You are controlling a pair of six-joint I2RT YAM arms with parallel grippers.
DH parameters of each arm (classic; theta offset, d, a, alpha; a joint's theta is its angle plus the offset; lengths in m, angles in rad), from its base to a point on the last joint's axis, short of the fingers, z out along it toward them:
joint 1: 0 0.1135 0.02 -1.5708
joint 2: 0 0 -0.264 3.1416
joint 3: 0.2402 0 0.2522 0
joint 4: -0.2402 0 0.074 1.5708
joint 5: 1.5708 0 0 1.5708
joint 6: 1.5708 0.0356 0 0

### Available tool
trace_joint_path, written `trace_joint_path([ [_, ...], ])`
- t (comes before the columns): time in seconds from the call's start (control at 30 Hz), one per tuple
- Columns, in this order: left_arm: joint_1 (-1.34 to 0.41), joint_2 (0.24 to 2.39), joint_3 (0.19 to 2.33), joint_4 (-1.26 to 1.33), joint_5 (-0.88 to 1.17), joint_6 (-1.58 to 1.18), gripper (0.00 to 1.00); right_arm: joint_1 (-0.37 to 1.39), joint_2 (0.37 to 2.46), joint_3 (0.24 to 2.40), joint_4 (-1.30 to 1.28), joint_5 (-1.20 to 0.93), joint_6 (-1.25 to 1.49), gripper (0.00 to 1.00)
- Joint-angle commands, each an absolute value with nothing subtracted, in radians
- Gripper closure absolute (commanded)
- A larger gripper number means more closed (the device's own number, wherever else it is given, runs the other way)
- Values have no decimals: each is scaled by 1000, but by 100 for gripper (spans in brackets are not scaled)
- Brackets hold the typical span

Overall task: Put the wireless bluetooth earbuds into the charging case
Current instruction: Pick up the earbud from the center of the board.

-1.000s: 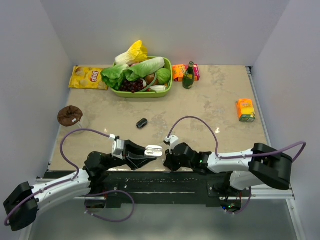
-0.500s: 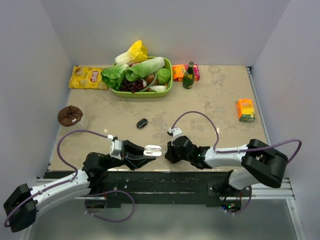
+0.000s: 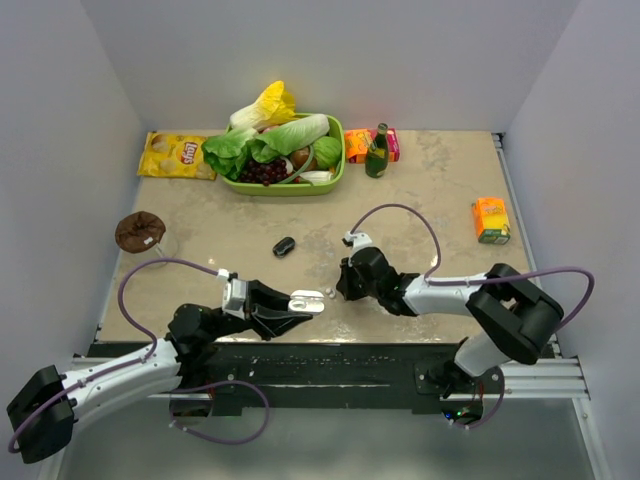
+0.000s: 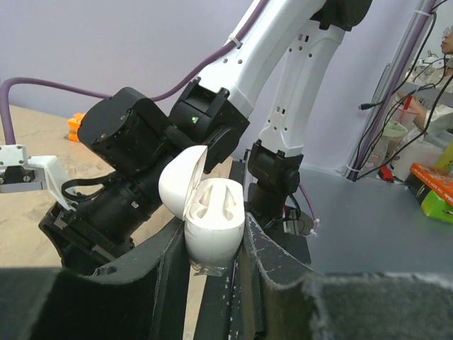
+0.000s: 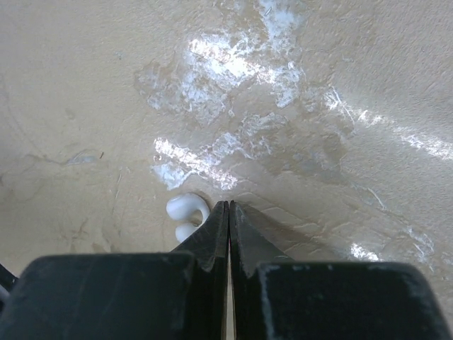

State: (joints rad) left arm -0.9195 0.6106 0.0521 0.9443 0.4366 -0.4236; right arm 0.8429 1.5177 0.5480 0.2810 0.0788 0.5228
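Note:
My left gripper (image 3: pixel 303 302) is shut on the white charging case (image 3: pixel 308 299), held well above the table's near edge. In the left wrist view the case (image 4: pixel 214 228) stands upright between the fingers (image 4: pixel 170 265) with its lid (image 4: pixel 180 181) open and both sockets empty. A whitish earbud (image 3: pixel 330 293) lies on the table right of the case. My right gripper (image 3: pixel 343 288) is shut and empty, its tips (image 5: pixel 228 207) on the table touching the earbud's (image 5: pixel 185 212) right side. No black earbuds show.
A black oval case (image 3: pixel 284 246) lies mid-table. At the back are a green basket of vegetables (image 3: pixel 336 172), a chips bag (image 3: pixel 177 155), a green bottle (image 3: pixel 377 151) and an orange-pink box (image 3: pixel 358 145). An orange carton (image 3: pixel 490 220) stands right, a brown object (image 3: pixel 139 231) left.
My right gripper has moved away from the near edge, up the table, and now rests beside the whitish earbud. The left gripper has barely moved and keeps the case.

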Motion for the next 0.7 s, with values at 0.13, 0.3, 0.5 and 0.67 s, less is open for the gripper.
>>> trace_joint_path([
  [0.13,-925,598,-12,951,422,-394,100,842,1365,511,256,103,488,73],
  [0.3,-925,620,-12,971,429,-397,100,842,1371,538,238,74,442,61],
  [0.5,-925,611,-14,968,431,-402,100,842,1434,555,259,43,416,61],
  [0.67,-925,601,-17,959,428,-402,100,842,1450,552,281,26,408,62],
])
